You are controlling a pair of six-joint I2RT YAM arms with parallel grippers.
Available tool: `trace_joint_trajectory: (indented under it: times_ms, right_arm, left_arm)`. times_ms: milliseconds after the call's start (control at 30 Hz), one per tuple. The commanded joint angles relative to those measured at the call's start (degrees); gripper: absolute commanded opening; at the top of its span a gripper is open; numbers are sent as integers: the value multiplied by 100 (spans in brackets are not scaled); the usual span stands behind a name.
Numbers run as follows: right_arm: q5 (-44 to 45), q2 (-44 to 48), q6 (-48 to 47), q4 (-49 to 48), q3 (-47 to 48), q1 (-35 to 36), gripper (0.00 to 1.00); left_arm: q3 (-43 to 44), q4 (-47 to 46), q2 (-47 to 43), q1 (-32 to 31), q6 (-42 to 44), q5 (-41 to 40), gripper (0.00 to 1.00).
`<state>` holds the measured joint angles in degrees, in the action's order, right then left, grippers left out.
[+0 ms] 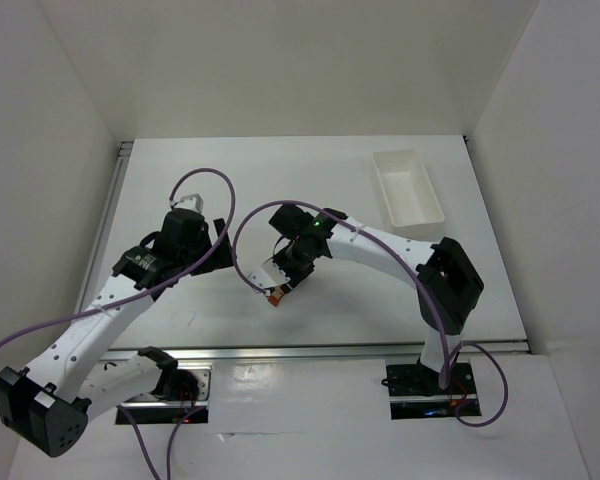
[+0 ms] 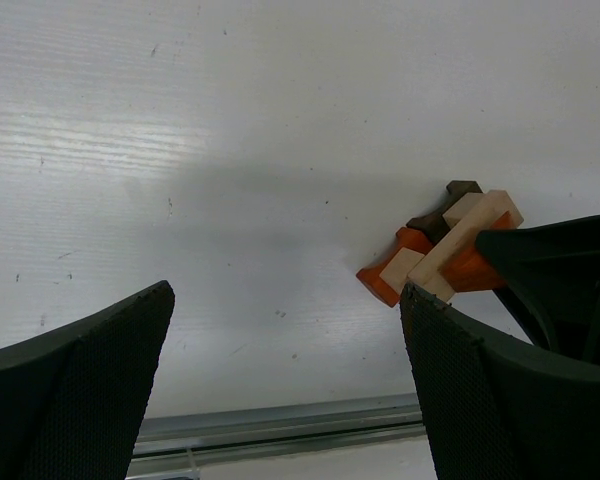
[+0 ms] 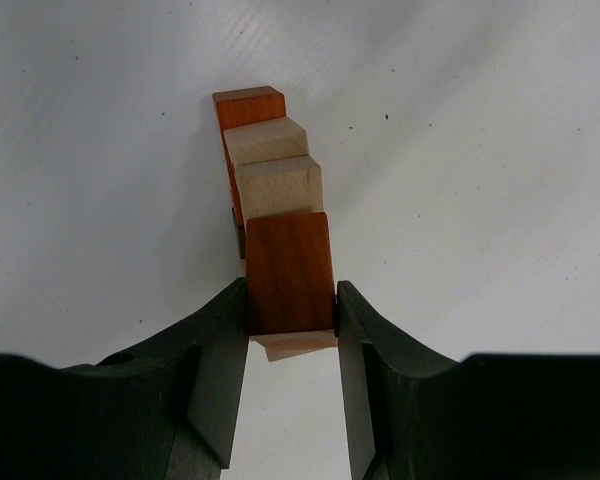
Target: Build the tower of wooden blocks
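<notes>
My right gripper (image 3: 290, 305) is clamped on the red-brown end of the wood block tower (image 3: 275, 180), one finger on each side face. In the right wrist view the other blocks run away toward 12 o'clock: two pale cubes, then an orange-red piece. The right arm reaches in from 4 o'clock, elbow bent, wrist angled down over the middle of the table (image 1: 280, 170).

My left gripper (image 2: 287, 300) hangs wide open and holds nothing, at about 10 o'clock from the tower and apart from it. A white tray (image 1: 408, 187) sits well off at 1 o'clock.

From above the right gripper covers most of the tower. In the left wrist view dark gripper parts cut off its right end, and I cannot tell how much of it touches the table.
</notes>
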<state>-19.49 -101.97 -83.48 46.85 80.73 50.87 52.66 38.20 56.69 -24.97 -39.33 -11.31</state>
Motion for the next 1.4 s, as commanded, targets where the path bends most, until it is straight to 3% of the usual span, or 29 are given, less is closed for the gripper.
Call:
trace_joint_trajectory:
  times_ms: [0,633,1367]
  right_arm:
    - [-170,-51,-37,131,259,54,28]
    - [-38,-156,16,26,312,54,31]
    - [85,-103,-37,26,259,54,47]
  left_arm:
    - [174,-14,-44,-34,-66,-99,99]
    - [174,39,9,-87,-66,-152,99]
    - [174,144,62,-140,-171,-310,99]
